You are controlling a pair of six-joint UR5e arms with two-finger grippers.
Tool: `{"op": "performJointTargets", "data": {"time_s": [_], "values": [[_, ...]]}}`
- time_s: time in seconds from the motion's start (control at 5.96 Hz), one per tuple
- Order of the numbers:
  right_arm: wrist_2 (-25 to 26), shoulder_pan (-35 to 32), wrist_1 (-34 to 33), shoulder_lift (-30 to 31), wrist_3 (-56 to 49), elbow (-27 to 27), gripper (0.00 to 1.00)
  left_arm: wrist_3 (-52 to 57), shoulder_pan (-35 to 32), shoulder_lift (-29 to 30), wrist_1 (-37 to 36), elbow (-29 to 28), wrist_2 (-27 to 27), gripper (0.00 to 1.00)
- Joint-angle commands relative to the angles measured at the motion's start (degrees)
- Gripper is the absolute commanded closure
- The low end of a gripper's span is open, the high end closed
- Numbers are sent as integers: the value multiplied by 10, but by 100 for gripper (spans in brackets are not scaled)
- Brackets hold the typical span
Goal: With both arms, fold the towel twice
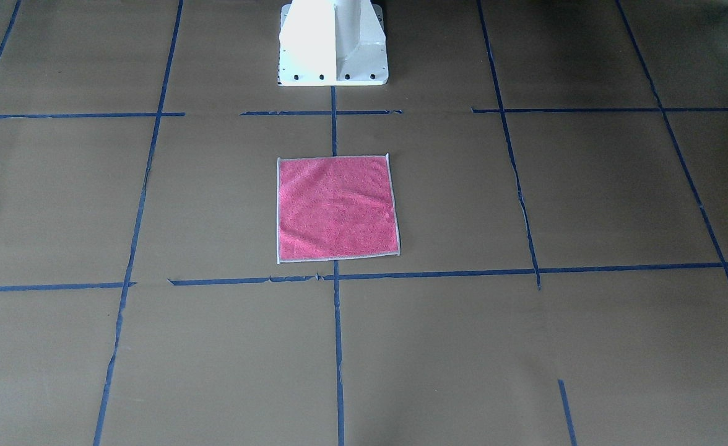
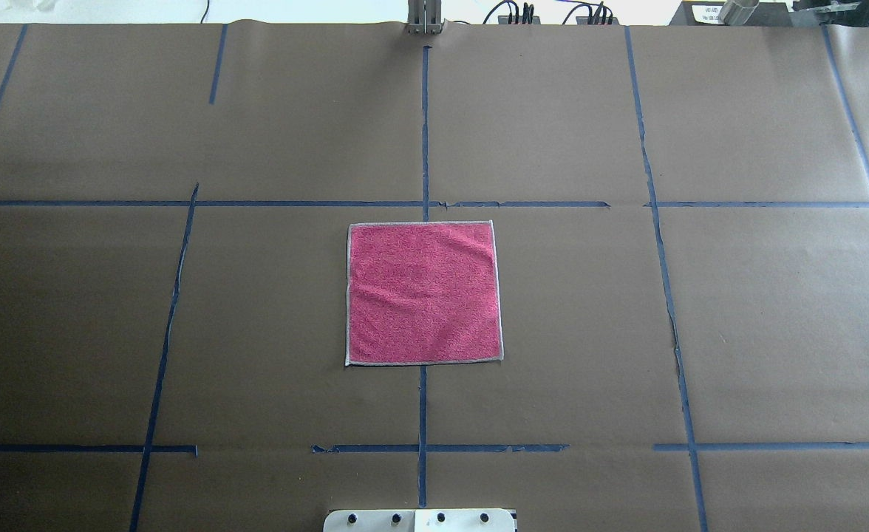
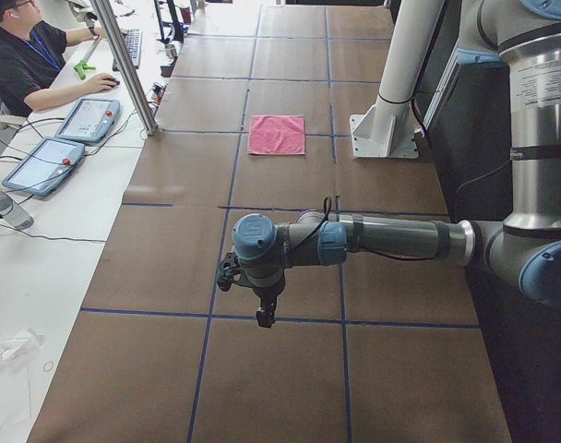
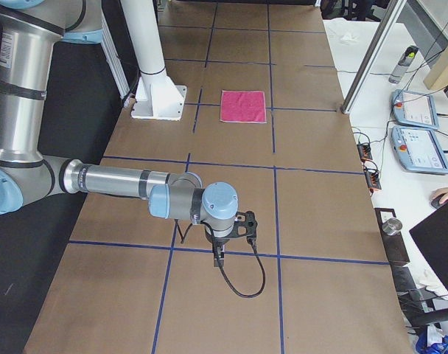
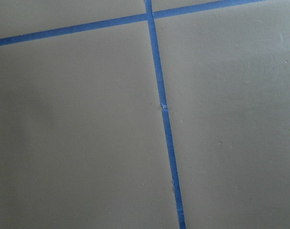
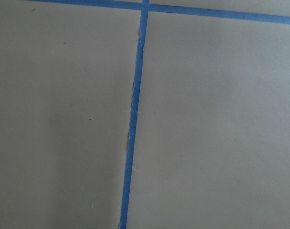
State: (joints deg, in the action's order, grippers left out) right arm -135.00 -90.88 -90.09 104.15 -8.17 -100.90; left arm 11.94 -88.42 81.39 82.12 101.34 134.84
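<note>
The towel (image 2: 423, 293) lies flat and unfolded, pink face up, in the middle of the table, in front of the pedestal; it also shows in the front-facing view (image 1: 337, 207) and both side views (image 3: 277, 135) (image 4: 243, 106). My left arm (image 3: 391, 238) reaches out over the table's left end, its gripper (image 3: 262, 318) pointing down, far from the towel. My right arm (image 4: 113, 181) does the same at the right end, with its gripper (image 4: 219, 258) pointing down. I cannot tell whether either gripper is open or shut. Both wrist views show only brown paper and blue tape.
The table is covered in brown paper (image 2: 257, 332) with a grid of blue tape (image 2: 423, 133). The white pedestal base (image 1: 333, 43) stands at the robot's edge. A metal post (image 3: 124, 65), teach pendants (image 3: 87, 118) and a seated operator (image 3: 27, 55) are along the far side.
</note>
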Motion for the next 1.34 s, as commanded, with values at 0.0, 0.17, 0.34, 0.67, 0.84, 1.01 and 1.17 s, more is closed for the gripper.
{"op": "performJointTargets", "data": {"time_s": [0.0, 0.17, 0.34, 0.67, 0.84, 1.01, 1.17], "values": [[0, 0, 0, 0, 0, 0, 0, 2, 1, 0, -2, 0, 2, 0], [-3, 0, 1, -1, 2, 0, 0, 1, 1, 0, 1, -1, 2, 0], [-3, 0, 36, -3, 4, -4, 0, 2, 1, 0, 1, 10, -1, 0], [-2, 0, 122, -17, 11, -5, 0, -1, 4, 13, 16, 47, 3, 0], [-3, 0, 123, -24, 9, -31, 0, -2, 4, 45, 89, 44, 2, 0], [-5, 16, 122, -45, 17, -42, 0, -3, 4, 62, 171, 38, 6, 0], [-15, 20, 122, -72, 61, -53, 0, -3, 5, 68, 188, 47, 8, 0]]}}
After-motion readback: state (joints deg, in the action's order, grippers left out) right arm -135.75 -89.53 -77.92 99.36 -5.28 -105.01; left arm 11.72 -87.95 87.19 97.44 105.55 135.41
